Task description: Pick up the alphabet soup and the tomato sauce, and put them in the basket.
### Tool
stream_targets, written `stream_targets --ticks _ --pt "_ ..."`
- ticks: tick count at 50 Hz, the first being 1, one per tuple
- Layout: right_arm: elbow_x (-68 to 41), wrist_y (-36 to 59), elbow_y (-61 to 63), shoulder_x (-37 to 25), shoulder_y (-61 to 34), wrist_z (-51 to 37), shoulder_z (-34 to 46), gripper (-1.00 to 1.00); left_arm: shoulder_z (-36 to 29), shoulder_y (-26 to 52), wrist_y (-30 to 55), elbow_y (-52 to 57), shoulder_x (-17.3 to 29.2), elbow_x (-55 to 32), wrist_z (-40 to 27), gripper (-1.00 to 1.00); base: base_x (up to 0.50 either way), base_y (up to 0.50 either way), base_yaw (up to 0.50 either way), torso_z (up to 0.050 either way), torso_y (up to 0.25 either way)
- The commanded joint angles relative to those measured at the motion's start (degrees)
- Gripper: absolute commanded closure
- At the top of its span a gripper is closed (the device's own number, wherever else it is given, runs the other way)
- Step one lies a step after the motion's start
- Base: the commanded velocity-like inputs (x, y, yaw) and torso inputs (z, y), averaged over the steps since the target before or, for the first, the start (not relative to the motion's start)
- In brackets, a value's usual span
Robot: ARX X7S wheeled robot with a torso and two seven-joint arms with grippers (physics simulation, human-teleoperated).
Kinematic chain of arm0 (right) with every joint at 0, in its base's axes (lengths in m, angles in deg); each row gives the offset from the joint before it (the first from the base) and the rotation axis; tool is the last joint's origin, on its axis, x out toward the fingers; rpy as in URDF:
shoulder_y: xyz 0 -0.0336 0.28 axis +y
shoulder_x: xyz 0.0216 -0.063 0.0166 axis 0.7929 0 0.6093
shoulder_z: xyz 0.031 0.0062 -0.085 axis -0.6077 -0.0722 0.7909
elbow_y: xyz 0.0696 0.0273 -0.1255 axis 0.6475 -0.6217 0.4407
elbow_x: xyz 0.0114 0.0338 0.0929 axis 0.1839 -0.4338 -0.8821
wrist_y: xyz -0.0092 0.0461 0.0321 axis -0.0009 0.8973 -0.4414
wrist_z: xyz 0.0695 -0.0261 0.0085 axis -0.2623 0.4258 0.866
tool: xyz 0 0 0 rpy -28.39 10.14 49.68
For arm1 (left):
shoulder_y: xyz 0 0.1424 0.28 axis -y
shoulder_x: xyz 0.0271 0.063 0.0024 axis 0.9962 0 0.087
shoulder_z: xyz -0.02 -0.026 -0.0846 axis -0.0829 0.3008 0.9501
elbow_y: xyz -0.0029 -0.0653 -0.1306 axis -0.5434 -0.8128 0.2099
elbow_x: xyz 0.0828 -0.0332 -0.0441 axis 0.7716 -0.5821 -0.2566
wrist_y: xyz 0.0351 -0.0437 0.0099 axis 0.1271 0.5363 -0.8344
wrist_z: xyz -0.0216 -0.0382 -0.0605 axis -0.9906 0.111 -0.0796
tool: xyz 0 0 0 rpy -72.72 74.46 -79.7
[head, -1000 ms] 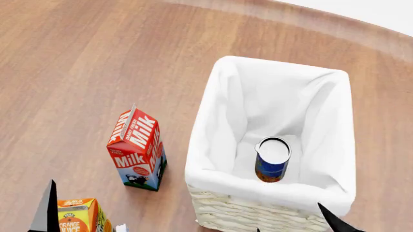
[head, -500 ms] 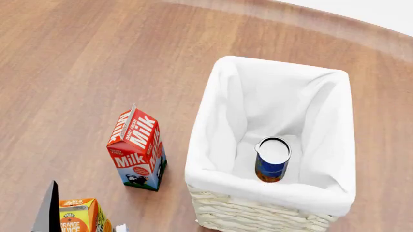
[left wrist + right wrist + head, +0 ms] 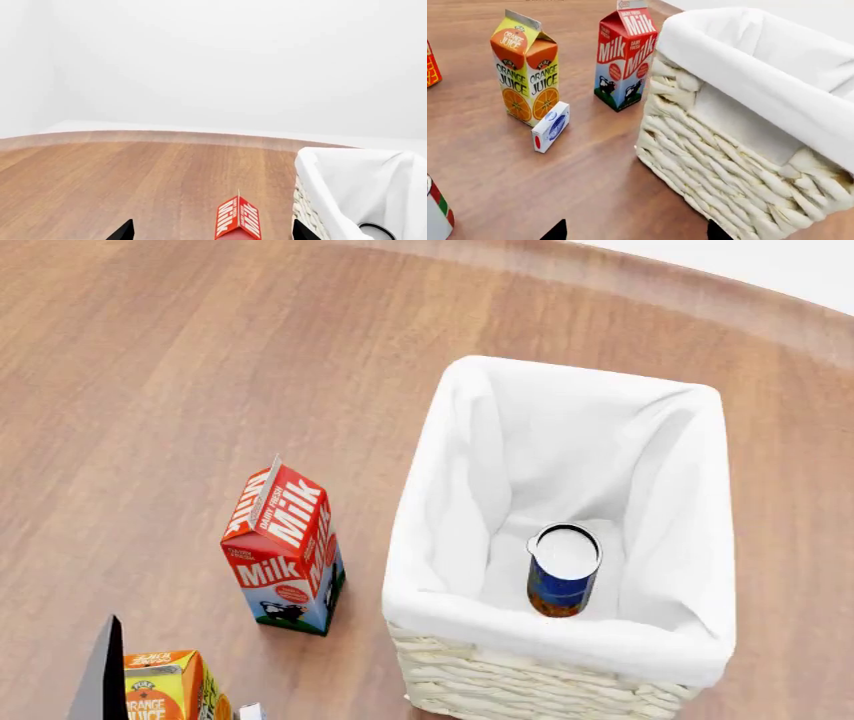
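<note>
The alphabet soup (image 3: 562, 575), a blue can with a silver-white top, stands upright inside the basket (image 3: 447, 480) near its front wall. At the edge of the right wrist view, part of the tomato sauce (image 3: 436, 214) shows red and green on the wooden table. My right gripper (image 3: 635, 232) is open and empty, low over the table beside the basket's wicker wall (image 3: 727, 165). My left gripper (image 3: 212, 232) is open and empty too, with the milk carton (image 3: 238, 220) beyond it. In the head view only one left finger (image 3: 104, 675) shows.
A milk carton (image 3: 284, 550) stands left of the basket, with an orange juice carton (image 3: 163, 685) nearer me. The right wrist view also shows a small white-and-blue box (image 3: 550, 126) lying by the juice carton (image 3: 527, 70) and a red object (image 3: 430, 65) at the frame's edge.
The right gripper's fingertip, at the head view's bottom right a second ago, has dropped out of that view. The left finger has sunk slightly. The can and basket have not moved.
</note>
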Motion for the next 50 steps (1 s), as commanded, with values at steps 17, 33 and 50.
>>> stream_targets --ticks 17,33,50 --pt "1.83 2.52 1.60 7.83 -0.81 8.71 1.25 -1.00 0.97 0.29 -3.48 -1.18 -0.73 0.53 1.97 -1.00 0.00 0.00 0.00 0.000 0.000" --pt "1.18 12.66 8.81 12.77 -3.45 9.79 2.95 -1.00 0.36 -1.10 -5.46 -2.07 -0.78 2.47 2.69 -1.00 0.00 0.00 0.00 0.000 0.000" --pt "1.83 25.85 10.39 18.59 -6.67 5.78 3.74 -1.00 0.78 -0.99 -6.00 -1.94 -0.28 1.86 2.53 -1.00 0.00 0.00 0.00 0.000 0.000"
